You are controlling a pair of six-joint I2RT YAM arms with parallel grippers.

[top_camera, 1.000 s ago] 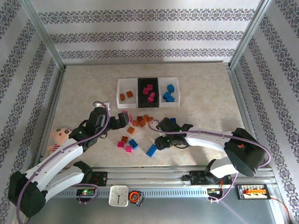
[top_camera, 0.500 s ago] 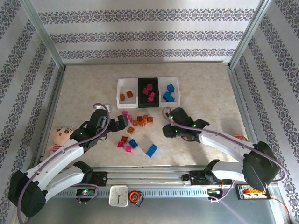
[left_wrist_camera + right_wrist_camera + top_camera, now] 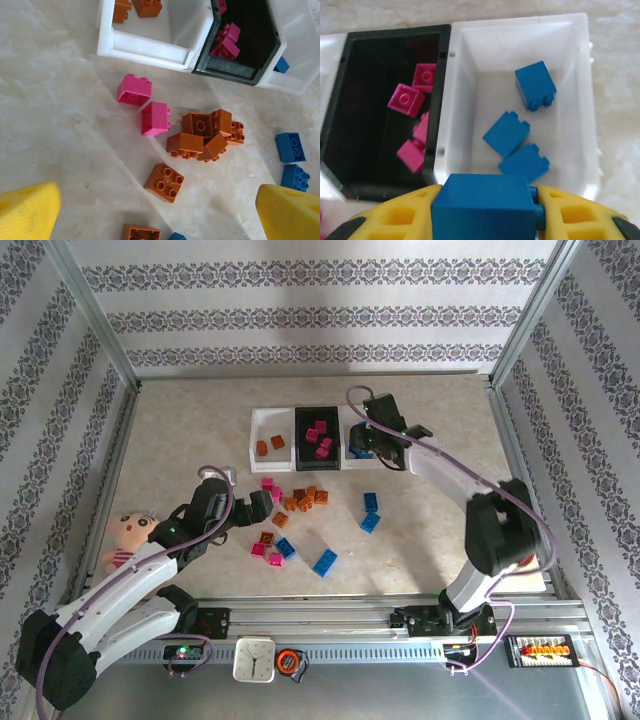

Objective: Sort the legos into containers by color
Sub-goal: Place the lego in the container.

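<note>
My right gripper (image 3: pixel 362 443) hangs over the right white container (image 3: pixel 380 458), shut on a blue lego (image 3: pixel 482 207) at that bin's near wall. Three blue legos (image 3: pixel 506 133) lie inside this bin (image 3: pixel 520 20). Beside it, the black container (image 3: pixel 395 36) holds pink legos (image 3: pixel 407 99). The left white container (image 3: pixel 252 440) holds two orange ones (image 3: pixel 270 445). My left gripper (image 3: pixel 268 498) is open and well above the loose pile, its yellow fingers (image 3: pixel 27 210) either side of a single orange lego (image 3: pixel 164 182). An orange cluster (image 3: pixel 207 132) and two pink legos (image 3: pixel 145 102) lie just beyond it.
Loose blue legos (image 3: pixel 371 512) and one more (image 3: pixel 324 562) lie on the table right of the pile; pink and blue ones (image 3: pixel 272 550) sit nearer the rail. A doll (image 3: pixel 128 535) lies at the left. A clock (image 3: pixel 254 660) and tape measure (image 3: pixel 291 660) rest on the front rail.
My right gripper closed on a blue lego at the table's middle and carried it back and up over the right white container. The left arm has hardly shifted.
</note>
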